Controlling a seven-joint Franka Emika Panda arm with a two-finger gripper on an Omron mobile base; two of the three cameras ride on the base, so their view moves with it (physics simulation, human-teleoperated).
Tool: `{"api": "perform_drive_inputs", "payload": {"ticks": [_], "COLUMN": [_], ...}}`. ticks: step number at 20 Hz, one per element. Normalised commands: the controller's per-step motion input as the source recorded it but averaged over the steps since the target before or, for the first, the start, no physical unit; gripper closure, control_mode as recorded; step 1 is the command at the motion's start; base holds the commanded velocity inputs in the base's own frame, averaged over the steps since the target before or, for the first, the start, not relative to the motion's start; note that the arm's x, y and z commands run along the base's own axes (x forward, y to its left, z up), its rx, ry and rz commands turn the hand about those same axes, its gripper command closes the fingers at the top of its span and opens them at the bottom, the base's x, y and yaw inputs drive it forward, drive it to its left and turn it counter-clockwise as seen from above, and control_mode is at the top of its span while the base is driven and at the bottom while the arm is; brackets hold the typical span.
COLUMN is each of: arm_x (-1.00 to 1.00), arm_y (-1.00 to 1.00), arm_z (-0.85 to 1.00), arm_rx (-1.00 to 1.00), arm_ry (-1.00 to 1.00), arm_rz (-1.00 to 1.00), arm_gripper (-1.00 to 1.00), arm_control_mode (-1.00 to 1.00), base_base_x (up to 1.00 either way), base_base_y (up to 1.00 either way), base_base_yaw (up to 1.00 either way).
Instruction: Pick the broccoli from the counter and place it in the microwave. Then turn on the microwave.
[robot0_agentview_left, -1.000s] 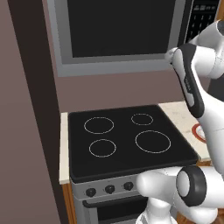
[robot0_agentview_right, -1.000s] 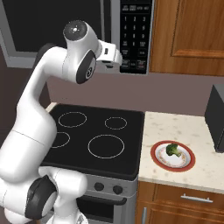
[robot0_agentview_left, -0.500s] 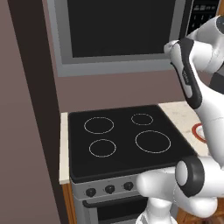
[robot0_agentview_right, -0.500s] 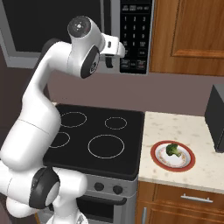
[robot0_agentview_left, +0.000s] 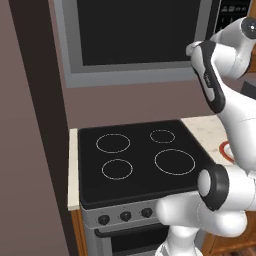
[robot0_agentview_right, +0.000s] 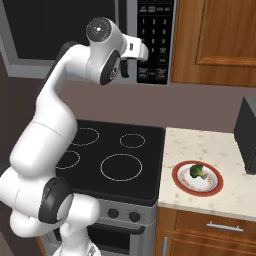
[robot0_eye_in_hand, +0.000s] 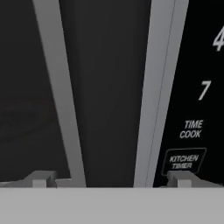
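We see the broccoli sitting on a red-rimmed white plate, toward the plate's far side, its dark-green head up over a paler stem. The plate rests on the beige speckled counter, just right of the black cooktop with its 4 white rings. A dark box-like object stands at the counter's right edge, near the plate but apart from it. Wooden cabinet fronts hang above the counter, and a drawer front with a metal handle lies below it.

Up above the cooktop we find the microwave, door closed, dark glass in a grey frame, with its black keypad on the right side. Our gripper is raised to that height, well away from the broccoli and close in front of the microwave. In the hand view its fingers stand wide apart with nothing between them; they straddle the dark vertical handle, and the right one sits under the "KITCHEN TIMER" button. We cannot tell whether the fingers touch the microwave.
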Motion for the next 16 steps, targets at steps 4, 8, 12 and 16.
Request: {"api": "perform_drive_inputs", "payload": {"ticks": [4,8,12,16], "arm_x": [0.35,0.33,0.33,0.03], "arm_y": [-0.11,-0.01,0.00,0.03], "arm_z": [0.07,0.01,0.00,0.01], "arm_rx": [0.00,0.00,0.00,0.00], "arm_ry": [-0.04,-0.04,-0.01,-0.05], "arm_rz": [-0.02,-0.03,-0.03,-0.01], "arm_gripper": [-1.00,-1.00,1.00,1.00], "arm_control_mode": [-1.00,-1.00,-1.00,-1.00], "base_base_x": [0.00,0.00,0.00,0.00], "base_base_y": [0.00,0.00,0.00,0.00], "base_base_yaw": [0.00,0.00,0.00,0.00]}}
